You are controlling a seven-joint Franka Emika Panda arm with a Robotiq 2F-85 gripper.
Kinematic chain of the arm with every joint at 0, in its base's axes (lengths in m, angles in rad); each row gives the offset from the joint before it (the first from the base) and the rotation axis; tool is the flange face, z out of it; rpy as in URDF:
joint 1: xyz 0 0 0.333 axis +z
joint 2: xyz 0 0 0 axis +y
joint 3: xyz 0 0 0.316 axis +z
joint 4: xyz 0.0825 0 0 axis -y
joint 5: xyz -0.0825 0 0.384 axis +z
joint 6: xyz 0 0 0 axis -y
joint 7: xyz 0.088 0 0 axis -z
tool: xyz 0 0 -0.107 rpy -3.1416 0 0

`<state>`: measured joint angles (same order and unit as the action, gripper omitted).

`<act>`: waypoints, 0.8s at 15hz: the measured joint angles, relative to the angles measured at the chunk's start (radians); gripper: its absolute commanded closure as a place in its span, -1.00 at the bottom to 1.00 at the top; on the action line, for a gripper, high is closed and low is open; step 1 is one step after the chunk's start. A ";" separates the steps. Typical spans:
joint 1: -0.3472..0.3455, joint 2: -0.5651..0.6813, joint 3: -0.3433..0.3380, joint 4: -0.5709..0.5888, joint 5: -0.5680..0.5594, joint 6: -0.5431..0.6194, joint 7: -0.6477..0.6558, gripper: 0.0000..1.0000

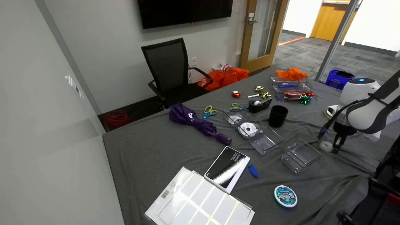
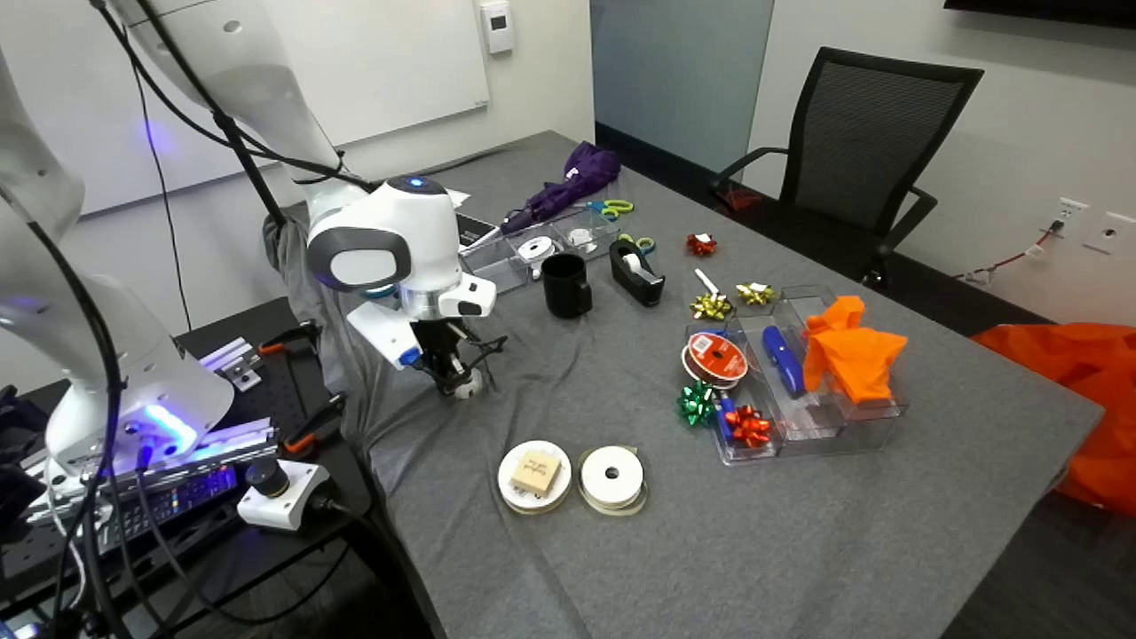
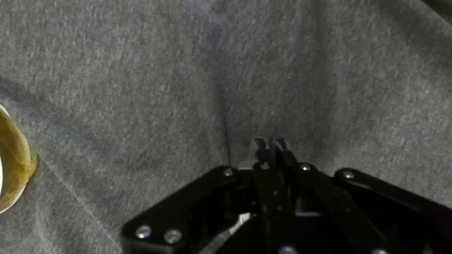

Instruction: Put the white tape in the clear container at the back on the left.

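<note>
The grey tabletop (image 2: 799,550) has a wrinkled fabric surface. One tool (image 3: 271,143) points down at it, fingers drawn nearly together on the edge of one white tape (image 1: 324,148), a flat ring with an open centre. In an exterior view the tape is at the fingertips' left. One small clear box (image 1: 301,155) stands just left of it; farther left is a longer clear container (image 1: 264,144), with one cylindrical black mug (image 1: 277,116) beyond. Farther out are two scissors (image 1: 207,114), five shiny bows (image 2: 697,404) and one folded purple umbrella (image 1: 198,122).
</note>
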<state>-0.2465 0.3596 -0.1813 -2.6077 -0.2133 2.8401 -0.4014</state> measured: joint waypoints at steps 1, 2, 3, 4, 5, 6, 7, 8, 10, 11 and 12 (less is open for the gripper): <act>0.000 0.000 0.000 0.000 0.000 0.000 0.000 0.46; 0.000 0.000 -0.002 0.000 -0.006 0.000 0.000 0.44; 0.000 -0.001 -0.006 0.000 -0.017 0.000 0.000 0.31; 0.000 -0.002 -0.012 0.000 -0.027 0.000 0.000 0.18; 0.000 -0.006 -0.019 -0.001 -0.039 0.000 -0.001 0.02; -0.001 -0.012 -0.026 -0.002 -0.048 -0.001 -0.002 -0.10; -0.001 -0.020 -0.033 -0.003 -0.056 -0.001 -0.003 -0.26; -0.002 -0.029 -0.039 -0.004 -0.060 -0.002 -0.006 -0.38; -0.007 -0.051 -0.042 -0.006 -0.060 -0.002 -0.018 -0.65; -0.011 -0.062 -0.041 -0.007 -0.058 -0.002 -0.026 -0.81; -0.016 -0.072 -0.037 -0.007 -0.054 0.000 -0.035 -0.94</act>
<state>-0.2620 0.2876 -0.2186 -2.6151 -0.2673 2.8403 -0.4367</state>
